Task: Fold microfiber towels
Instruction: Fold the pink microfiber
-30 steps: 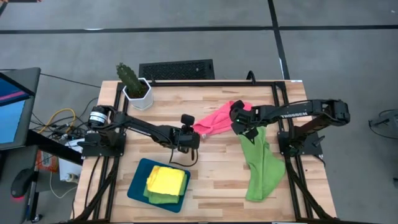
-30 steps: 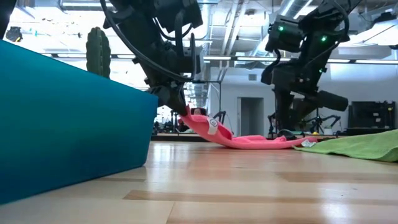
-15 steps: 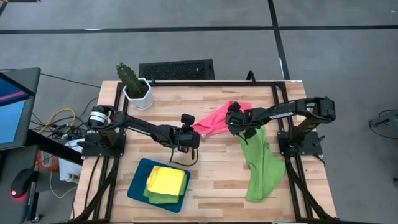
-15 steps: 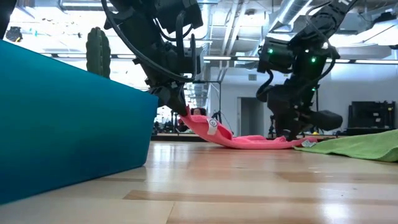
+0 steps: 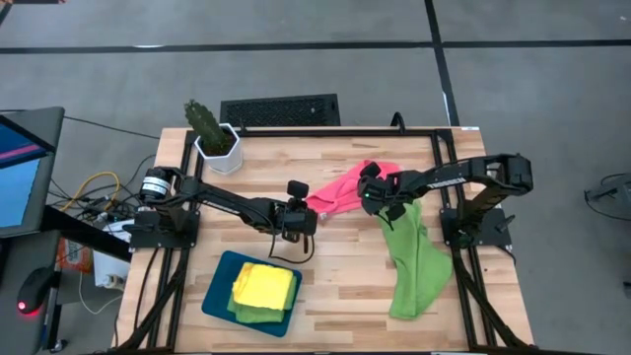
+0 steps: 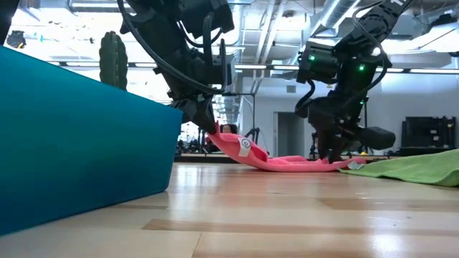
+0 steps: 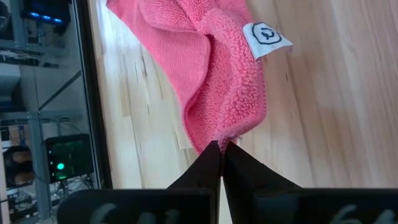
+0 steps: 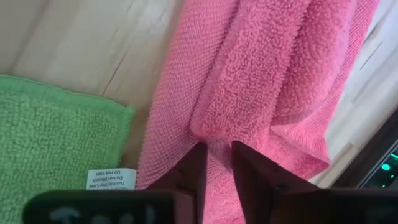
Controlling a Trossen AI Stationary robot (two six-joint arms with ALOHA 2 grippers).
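Observation:
A pink towel (image 5: 345, 187) lies bunched at the table's middle. Its left end is raised and its right part rests on the wood (image 6: 290, 163). My left gripper (image 5: 304, 212) is shut on the left end. My right gripper (image 5: 380, 200) stands low over the right end, closing on a raised fold. A lime green towel (image 5: 414, 261) lies spread out to the right, with its edge and white care label beside my right fingers (image 8: 112, 179). A yellow towel (image 5: 263, 286) lies folded on a green one in the teal tray (image 5: 219, 296). My left gripper pinches the pink towel's left corner (image 7: 219, 135) between its two shut fingers, close to the white logo tag (image 7: 266, 35). The corner is lifted off the table, and the towel slopes down from it to the wood (image 6: 247, 152). My right gripper comes from above with one finger (image 8: 198, 163) on each side of a raised fold (image 8: 214, 134) at the pink towel's right end. The fold runs in between them. The towel lies on the table there.
A potted cactus (image 5: 212, 133) stands at the far left corner, with a black grille (image 5: 279, 108) behind the table's far edge. The teal tray sits near the front left (image 6: 79, 143). Bare wood lies in front of the pink towel.
My right gripper has gone a little toward the table's left and down onto the pink towel's right end, then stayed there. My left gripper has kept still with the towel's left corner raised.

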